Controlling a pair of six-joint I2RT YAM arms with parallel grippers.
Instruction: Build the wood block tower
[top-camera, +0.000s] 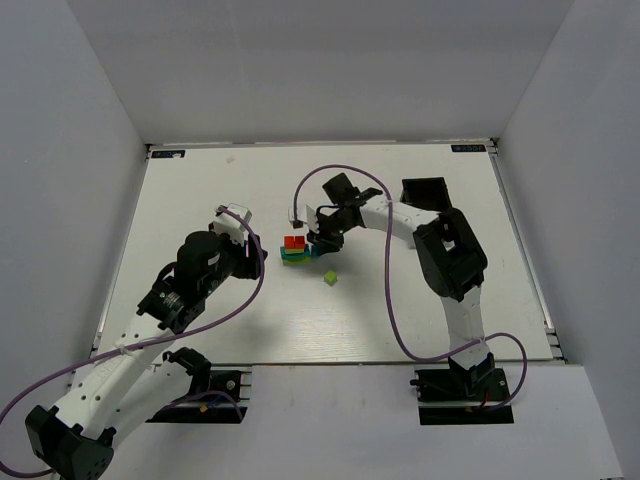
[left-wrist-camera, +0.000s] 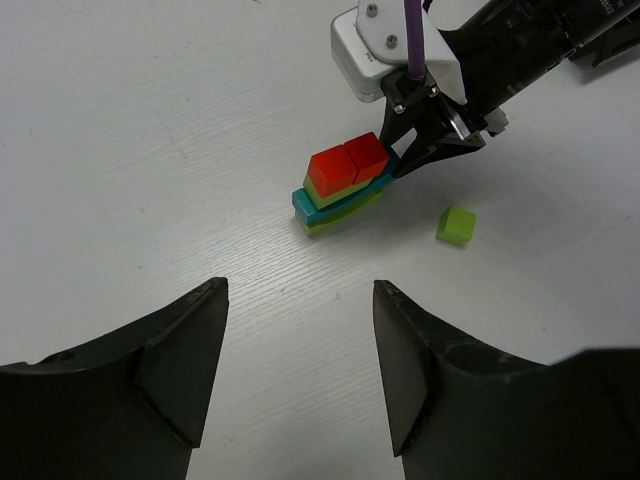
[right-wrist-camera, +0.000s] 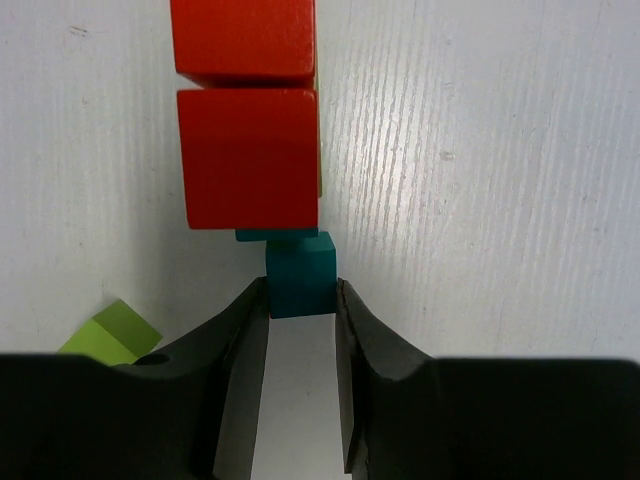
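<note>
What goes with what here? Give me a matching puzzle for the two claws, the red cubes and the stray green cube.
Things:
1. left gripper
2. right gripper
3. red cubes
4. loose lime-green cube

States:
A. on top of the wood block tower
B. closed on a teal cube
C. alone on the table, beside the tower
D. open, holding nothing

Pairs: 1-D, 2-B, 3-A, 4-C
</note>
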